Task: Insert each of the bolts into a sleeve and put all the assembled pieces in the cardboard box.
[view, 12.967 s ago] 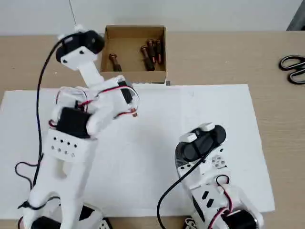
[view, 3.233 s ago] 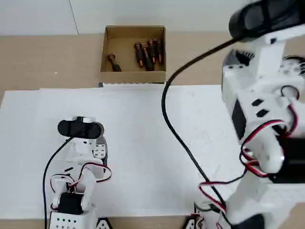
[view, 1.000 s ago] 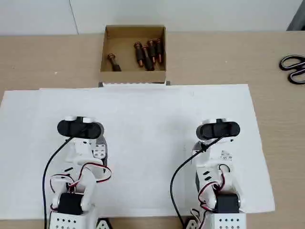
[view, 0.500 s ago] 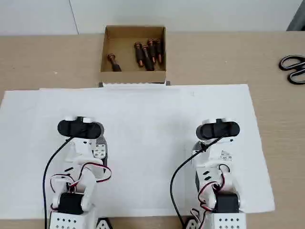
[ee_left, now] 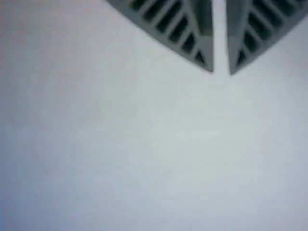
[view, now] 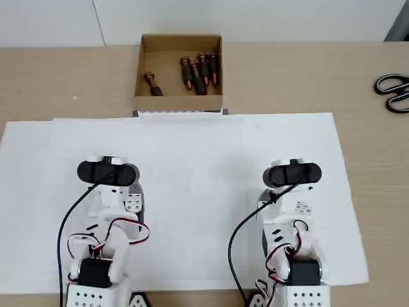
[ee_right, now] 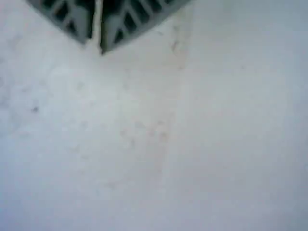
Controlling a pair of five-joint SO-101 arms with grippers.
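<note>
The cardboard box [view: 141, 71] stands at the far edge of the white sheet and holds several copper-coloured bolt-and-sleeve pieces [view: 198, 70], with one more piece [view: 152, 83] lying apart on its left side. Both arms are folded back near the table's front edge. My left gripper [ee_left: 220, 71] hangs just over the white sheet, its fingers shut with only a thin slit between them and nothing held. My right gripper [ee_right: 96, 45] is likewise shut and empty over the sheet.
A white sheet [view: 192, 166] covers the middle of the wooden table. Scissors [view: 393, 91] lie at the far right edge. The folded left arm [view: 105, 211] and right arm [view: 291, 211] sit at the front.
Over the last second nothing has moved. Earlier, the right arm stood raised at the right and the left arm reached toward the box; both have since folded back.
</note>
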